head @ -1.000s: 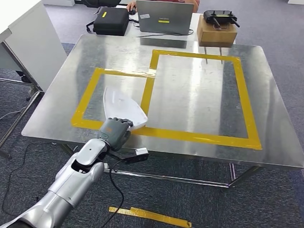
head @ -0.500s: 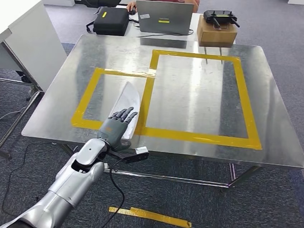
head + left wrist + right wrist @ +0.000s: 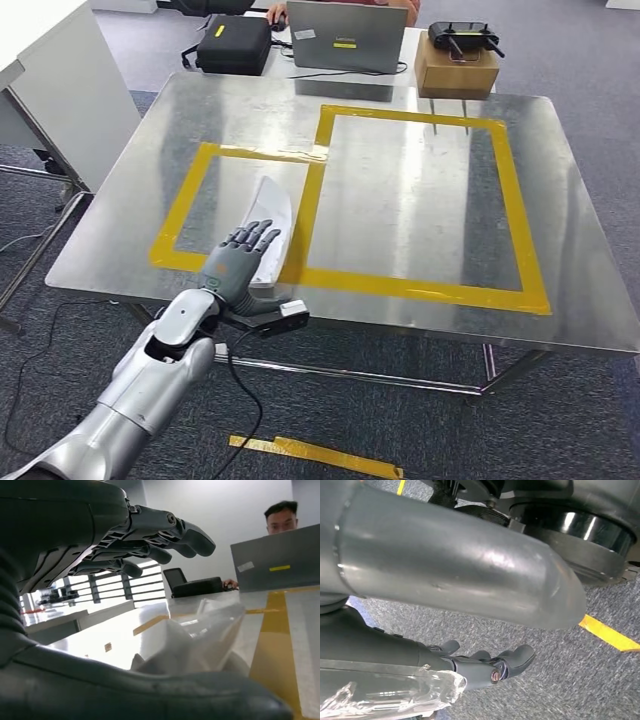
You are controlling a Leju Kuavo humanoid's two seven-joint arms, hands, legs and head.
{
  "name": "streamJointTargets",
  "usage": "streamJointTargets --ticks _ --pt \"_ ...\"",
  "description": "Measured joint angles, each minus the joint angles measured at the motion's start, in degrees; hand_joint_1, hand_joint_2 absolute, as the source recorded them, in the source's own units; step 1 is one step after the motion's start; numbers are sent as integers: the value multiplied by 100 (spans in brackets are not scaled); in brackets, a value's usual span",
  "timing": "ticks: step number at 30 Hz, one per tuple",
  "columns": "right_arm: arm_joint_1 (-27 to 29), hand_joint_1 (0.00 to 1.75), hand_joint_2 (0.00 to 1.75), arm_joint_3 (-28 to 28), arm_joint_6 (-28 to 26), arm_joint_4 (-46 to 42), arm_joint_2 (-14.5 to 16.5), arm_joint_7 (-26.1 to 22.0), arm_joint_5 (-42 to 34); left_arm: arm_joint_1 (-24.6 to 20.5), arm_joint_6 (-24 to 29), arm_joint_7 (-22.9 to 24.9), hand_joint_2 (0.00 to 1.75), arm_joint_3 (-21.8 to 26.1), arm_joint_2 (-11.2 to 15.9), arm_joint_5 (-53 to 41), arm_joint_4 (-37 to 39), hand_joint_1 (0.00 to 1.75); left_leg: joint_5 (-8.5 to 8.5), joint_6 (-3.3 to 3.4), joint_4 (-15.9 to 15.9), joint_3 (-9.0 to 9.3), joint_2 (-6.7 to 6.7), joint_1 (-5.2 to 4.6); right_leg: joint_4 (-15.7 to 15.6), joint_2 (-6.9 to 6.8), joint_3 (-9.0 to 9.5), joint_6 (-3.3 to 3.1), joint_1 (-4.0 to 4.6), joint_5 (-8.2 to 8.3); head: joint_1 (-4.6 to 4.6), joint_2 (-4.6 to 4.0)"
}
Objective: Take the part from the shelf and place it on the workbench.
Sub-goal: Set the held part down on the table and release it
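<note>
The white curved part stands tilted on its edge on the metal workbench, at the right side of the smaller yellow-taped square near the front edge. My left hand hovers over the part's near end with its fingers spread and nothing in them. In the left wrist view, the dark fingers stretch out above the white part, with a gap between them. My right hand hangs by the carpet, fingers loosely extended, holding nothing; crinkled clear film lies along it.
A larger yellow-taped square takes up the workbench's right half. Behind the bench stand a laptop, a black case and a cardboard box with a controller. A person sits behind the laptop. A white cabinet stands left.
My left hand let go of the part, which still stands tilted on its edge on the bench. The hand opened and moved slightly to the left.
</note>
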Motion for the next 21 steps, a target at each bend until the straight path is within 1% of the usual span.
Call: streamJointTargets --ticks 5,10,12,15,21 --pt "0 0 0 -15 66 8 0 -51 42 145 -67 37 0 319 83 155 -537 0 0 0 0 0 0 0 0 -1 -1 0 0 -1 -1 0" --pt "-14 0 0 -25 66 15 0 -157 104 221 -66 49 0 528 185 176 -859 0 0 0 0 -1 0 0 1 1 0 0 1 -1 0 0" --pt "-24 0 0 -27 44 21 0 -249 145 251 -43 75 0 662 280 194 -1005 0 0 0 0 -1 1 0 2 2 -1 0 1 -1 0 0" --pt "-20 0 0 -26 2 23 0 -344 236 323 -32 114 0 937 492 226 -1277 0 0 0 0 0 1 1 3 2 -2 -1 2 -1 0 0" --pt "30 0 0 -1 -34 13 0 -395 332 543 -24 161 0 1386 860 232 -1739 0 0 -1 -1 -1 1 5 4 0 -1 -6 6 -5 0 0"
